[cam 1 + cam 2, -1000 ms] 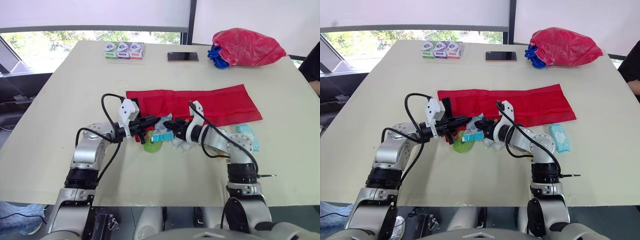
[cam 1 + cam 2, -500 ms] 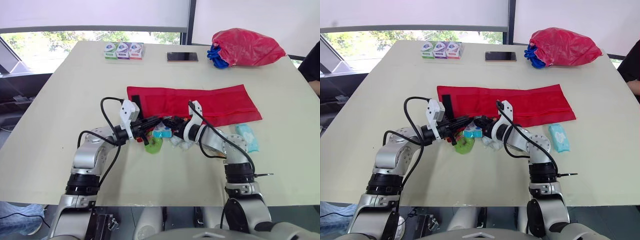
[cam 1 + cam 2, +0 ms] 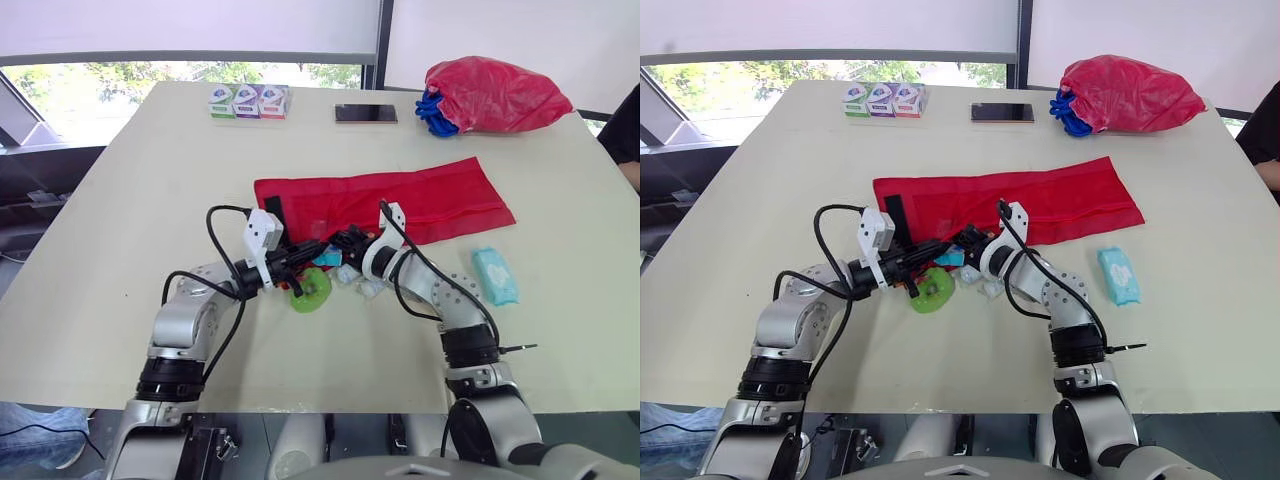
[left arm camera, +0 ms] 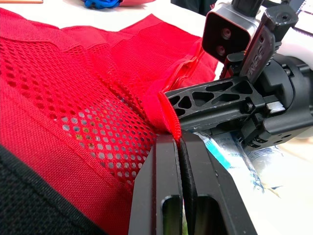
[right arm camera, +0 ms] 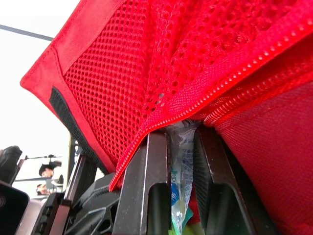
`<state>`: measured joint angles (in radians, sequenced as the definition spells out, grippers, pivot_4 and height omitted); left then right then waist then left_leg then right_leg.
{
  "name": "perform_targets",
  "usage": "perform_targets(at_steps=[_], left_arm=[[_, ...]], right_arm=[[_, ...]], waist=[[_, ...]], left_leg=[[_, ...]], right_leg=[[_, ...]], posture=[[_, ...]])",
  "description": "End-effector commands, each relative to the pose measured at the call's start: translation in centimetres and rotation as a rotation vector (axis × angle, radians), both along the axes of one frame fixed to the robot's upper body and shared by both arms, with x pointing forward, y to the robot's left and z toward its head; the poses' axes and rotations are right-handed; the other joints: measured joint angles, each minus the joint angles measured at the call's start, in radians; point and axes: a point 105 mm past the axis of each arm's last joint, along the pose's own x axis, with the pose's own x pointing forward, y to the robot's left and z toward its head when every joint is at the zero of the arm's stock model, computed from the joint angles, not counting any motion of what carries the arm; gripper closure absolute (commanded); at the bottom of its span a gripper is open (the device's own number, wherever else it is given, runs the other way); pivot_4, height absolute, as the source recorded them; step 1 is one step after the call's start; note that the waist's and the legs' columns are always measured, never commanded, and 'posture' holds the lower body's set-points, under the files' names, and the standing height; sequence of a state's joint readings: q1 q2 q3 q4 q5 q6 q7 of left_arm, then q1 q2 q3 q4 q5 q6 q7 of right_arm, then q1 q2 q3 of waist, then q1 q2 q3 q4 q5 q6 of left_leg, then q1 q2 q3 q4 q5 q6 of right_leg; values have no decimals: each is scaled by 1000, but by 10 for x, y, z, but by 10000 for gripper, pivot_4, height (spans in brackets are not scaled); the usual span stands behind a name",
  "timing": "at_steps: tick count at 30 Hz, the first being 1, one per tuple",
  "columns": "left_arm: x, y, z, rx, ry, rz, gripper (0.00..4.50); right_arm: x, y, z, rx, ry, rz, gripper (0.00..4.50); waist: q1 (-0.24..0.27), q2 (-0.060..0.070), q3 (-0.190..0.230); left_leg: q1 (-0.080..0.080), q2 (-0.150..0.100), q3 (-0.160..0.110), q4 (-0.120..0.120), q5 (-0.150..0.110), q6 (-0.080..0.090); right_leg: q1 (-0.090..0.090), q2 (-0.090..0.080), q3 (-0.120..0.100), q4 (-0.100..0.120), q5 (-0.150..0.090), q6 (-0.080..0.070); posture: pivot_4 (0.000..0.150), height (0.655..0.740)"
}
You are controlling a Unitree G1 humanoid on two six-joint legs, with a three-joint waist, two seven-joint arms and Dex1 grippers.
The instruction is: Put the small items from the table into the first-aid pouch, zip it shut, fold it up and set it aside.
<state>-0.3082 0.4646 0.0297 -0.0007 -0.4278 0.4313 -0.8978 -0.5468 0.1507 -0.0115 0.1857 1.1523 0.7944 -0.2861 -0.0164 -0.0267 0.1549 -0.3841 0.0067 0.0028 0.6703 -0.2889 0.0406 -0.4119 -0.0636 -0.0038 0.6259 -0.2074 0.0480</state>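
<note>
**Head views.** Even daylight enters from the windows [image 3: 150, 72] beyond the table [image 3: 120, 250] — the foliage outside is washed pale. The light tabletop is bright but free of glare, and objects cast only faint, soft shadows.

**Left wrist view.** The mesh of the first-aid pouch [image 4: 73, 98] is sharp mid-frame. The black fabric in the nearest corner is blurred.

**Right wrist view.** Backlit — the background burns out to white behind the red mesh, and the translucent packet [image 5: 182, 156] glows between dark surfaces.
</note>
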Motion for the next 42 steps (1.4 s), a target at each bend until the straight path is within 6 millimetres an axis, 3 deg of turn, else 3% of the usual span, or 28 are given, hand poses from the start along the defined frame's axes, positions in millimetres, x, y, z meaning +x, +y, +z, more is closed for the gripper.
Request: perform_targets(at_steps=[1,3,5,6,16,23,27,28,29,42], left_arm=[[-5,-4,5,-19,-8,-39,44634],[-1,-3,7,-34,4,-32,45000],[0,-2,7,-44,20,-42,45000],[-1,-1,5,-39,32,-55,45000],[8,13,3,-34,63,-85,45000],[10,12,2,-32,60,-115,45000],[9,9,4,-40,54,-131,45000],[8,8,5,-45,52,-136,45000],[7,7,6,-49,51,-143,45000],[-5,-5,6,-51,55,-218,45000]], right_arm=[[-7,27,25,74,-29,27,43837],[-10,27,22,22,-41,58,33958],[-14,25,19,-24,-59,86,30527],[-17,23,19,-53,-76,114,24685],[-35,1,28,-199,-203,241,24685],[-41,-8,21,-240,-204,290,24685],[-43,-6,18,-248,-197,306,37180],[-42,-5,18,-249,-196,307,43133],[-41,-3,17,-251,-195,303,44167],[-17,15,16,-254,-195,190,44167]], waist=[[0,0,0],[-1,0,0],[-1,0,0],[0,0,0],[-1,1,1],[-2,1,1],[-2,1,1],[-2,1,1],[-2,1,0],[1,1,1]], left_leg=[[0,0,0,0,0,0],[0,0,0,0,0,0],[0,0,0,0,0,0],[0,0,0,0,0,0],[-1,0,0,0,0,0],[-1,0,-1,0,0,0],[-1,0,-1,-1,0,0],[-1,0,-1,0,0,0],[-1,0,-1,0,0,0],[-1,0,-1,0,0,0]], right_leg=[[0,0,0,0,0,0],[0,0,0,0,0,0],[0,0,0,0,0,0],[0,0,0,0,0,0],[-1,0,0,0,0,0],[-1,0,-1,-1,0,0],[-1,0,-1,-1,0,0],[-1,0,-1,-1,0,0],[-1,0,-1,-1,0,0],[0,0,-1,-1,0,0]], posture=[[1500,7400],[1500,7400],[1500,7400],[1500,7400],[1500,7400],[1500,7400],[1500,7400],[1500,7400],[1500,7400],[1500,7400]])
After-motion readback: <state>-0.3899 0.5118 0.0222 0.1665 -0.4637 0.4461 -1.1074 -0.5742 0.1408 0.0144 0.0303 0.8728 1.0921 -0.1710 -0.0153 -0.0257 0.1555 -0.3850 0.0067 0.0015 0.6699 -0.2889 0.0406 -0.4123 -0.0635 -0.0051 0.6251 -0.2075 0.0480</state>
